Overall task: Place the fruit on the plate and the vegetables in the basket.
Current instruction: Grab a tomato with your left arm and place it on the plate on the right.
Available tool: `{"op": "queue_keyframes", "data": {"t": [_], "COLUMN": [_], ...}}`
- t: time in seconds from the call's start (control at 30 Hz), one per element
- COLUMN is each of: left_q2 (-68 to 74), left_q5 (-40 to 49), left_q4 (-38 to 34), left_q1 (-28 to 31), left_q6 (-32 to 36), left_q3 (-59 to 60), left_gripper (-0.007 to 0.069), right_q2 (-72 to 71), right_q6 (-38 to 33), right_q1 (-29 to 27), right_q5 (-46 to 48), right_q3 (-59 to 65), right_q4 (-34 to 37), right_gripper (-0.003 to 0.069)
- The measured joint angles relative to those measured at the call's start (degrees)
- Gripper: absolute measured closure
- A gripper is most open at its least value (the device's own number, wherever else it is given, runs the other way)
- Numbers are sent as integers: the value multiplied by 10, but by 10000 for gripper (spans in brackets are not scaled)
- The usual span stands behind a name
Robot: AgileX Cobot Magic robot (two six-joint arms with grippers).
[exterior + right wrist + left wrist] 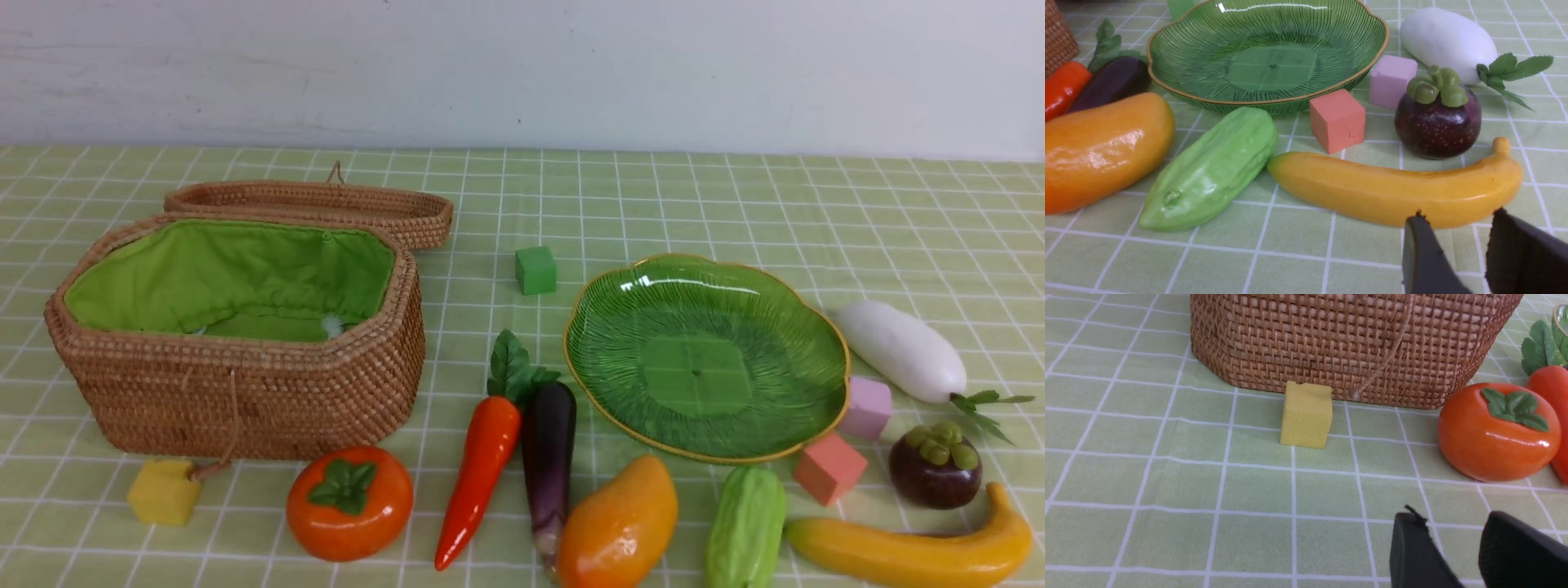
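The wicker basket (245, 392) stands open at the left, and only its green lining shows inside. The green plate (706, 359) at centre right is bare. In front lie the persimmon (349, 502), carrot (482, 474), eggplant (549, 457), mango (618, 527), gourd (745, 531) and banana (914, 551). The mangosteen (935, 469) and radish (902, 349) sit right of the plate. My left gripper (1453, 517) hangs open over bare cloth, short of the persimmon (1498, 430). My right gripper (1458, 215) is open just short of the banana (1396, 192). Neither gripper shows in the front view.
The basket's lid (326, 204) lies flipped back behind it. Small cubes are scattered about: yellow (163, 490) against the basket's front, green (535, 269) left of the plate, pink (867, 407) and salmon (829, 467) at the plate's right edge. A white wall closes the far side.
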Motion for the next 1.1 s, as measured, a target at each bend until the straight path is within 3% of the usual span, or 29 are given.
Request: {"op": "queue_keyframes", "data": {"t": [0.2, 0.37, 0.57, 0.7, 0.83, 0.87, 0.9, 0.93, 1.03, 1.1], "left_q2": [0, 0, 0, 0, 0, 0, 2, 16, 58, 119], "left_q5": [-64, -135, -222, -250, -222, -191, -183, -156, -103, -31], "left_q4": [-34, -166, -376, -419, -425, -423, -424, -419, -413, -404], "left_q1": [0, 0, 0, 0, 0, 0, 0, 0, 0, 0], "left_q6": [0, -13, -39, -38, -12, 8, 14, 39, 72, 117], "left_q3": [0, 0, 0, 0, -18, -44, -48, -83, -135, -194], "left_gripper": [386, 386, 386, 389, 473, 547, 557, 625, 638, 638], "right_q2": [0, 0, 0, 0, 0, 0, 0, 0, 0, 0], "right_q6": [0, 0, 0, 0, 0, 0, 0, -2, 3, 40], "right_q1": [0, 0, 0, 0, 0, 0, 0, 0, 0, 0], "right_q5": [0, 0, 0, 0, 0, -1, -1, -11, -35, -72], "right_q3": [0, 0, 0, 0, 0, 0, 0, 1, 4, 6], "right_q4": [0, 0, 0, 0, 0, 0, -1, -9, -5, 50], "right_gripper": [419, 419, 419, 419, 419, 419, 419, 419, 419, 419]}}
